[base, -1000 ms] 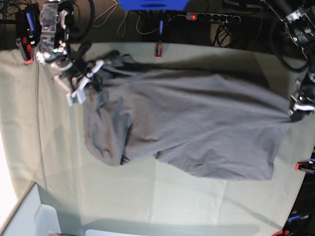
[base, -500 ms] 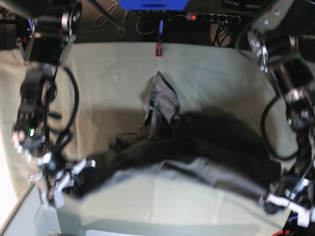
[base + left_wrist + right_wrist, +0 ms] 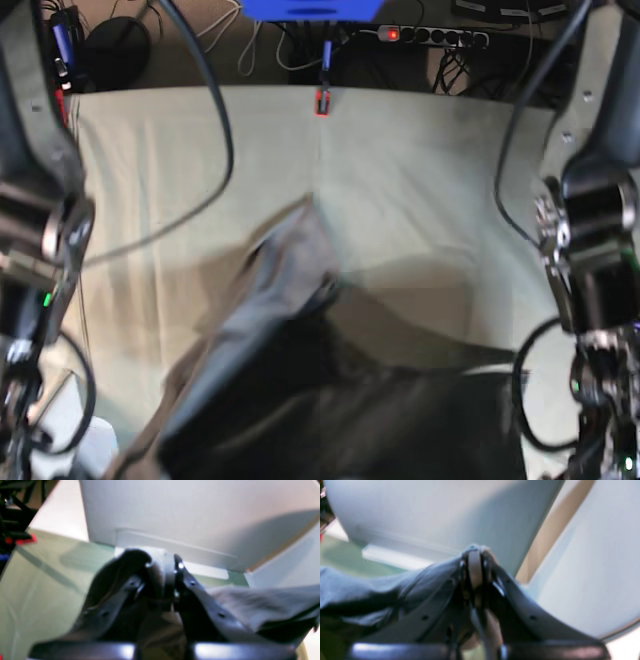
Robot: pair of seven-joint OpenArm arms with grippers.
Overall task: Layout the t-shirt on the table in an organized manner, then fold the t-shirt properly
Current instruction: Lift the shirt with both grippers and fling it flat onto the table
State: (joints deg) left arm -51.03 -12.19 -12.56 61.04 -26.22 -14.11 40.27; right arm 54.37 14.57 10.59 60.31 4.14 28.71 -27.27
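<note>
The dark grey t-shirt (image 3: pixel 300 380) hangs stretched between both grippers over the near half of the table (image 3: pixel 400 170), and its far tail trails on the cloth. In the left wrist view, my left gripper (image 3: pixel 172 565) is shut on a bunched edge of the t-shirt (image 3: pixel 250 600), which runs off to the right. In the right wrist view, my right gripper (image 3: pixel 475 555) is shut on another edge of the t-shirt (image 3: pixel 370 592), which drapes away to the left. Neither gripper's tips show in the base view. Only the right arm (image 3: pixel 40 230) and the left arm (image 3: pixel 590 230) appear at its sides.
A red clamp (image 3: pixel 322 102) holds the table's far edge, with a power strip (image 3: pixel 430 36) and cables behind it. A white panel (image 3: pixel 200 512) rises past the table's near edge. Another red clamp (image 3: pixel 22 540) sits at the table's side.
The t-shirt lay spread along the far side, held at both ends. Both arms have pulled it to the near edge and lifted it, so it now hangs close to the base camera.
</note>
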